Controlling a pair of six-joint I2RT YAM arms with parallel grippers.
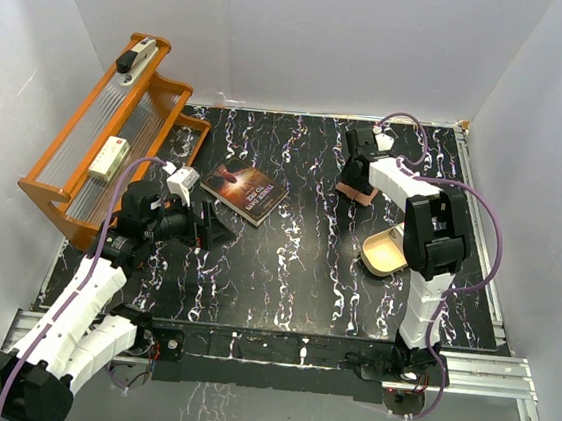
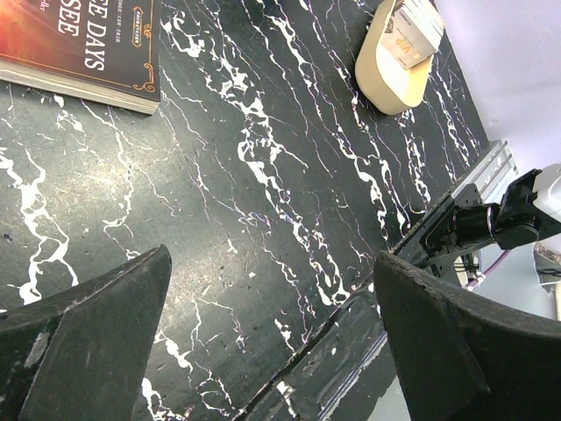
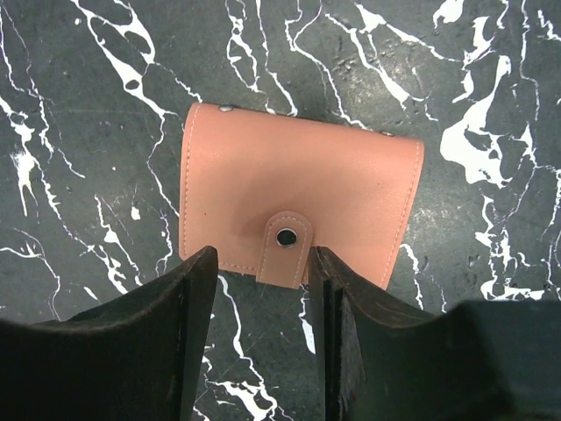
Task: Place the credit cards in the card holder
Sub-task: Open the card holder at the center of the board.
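Observation:
The card holder [image 3: 298,197], a closed reddish-brown leather wallet with a snap-button tab [image 3: 286,249], lies flat on the black marbled table. My right gripper [image 3: 263,256] hangs right over its near edge, half open and closing. The fingers stand on either side of the tab, and a gap shows on each side. From above, the card holder [image 1: 365,193] peeks out under the right gripper [image 1: 356,181] at the back right. My left gripper [image 2: 272,259] is wide open over bare table with nothing between its fingers; from above the left gripper [image 1: 221,230] sits left of centre. I cannot make out the credit cards.
A dark paperback book [image 1: 246,192] lies just beyond the left gripper. A beige rounded tin [image 1: 385,252] sits beside the right arm. An orange rack [image 1: 107,142] with small items stands at the far left. White walls close in the table.

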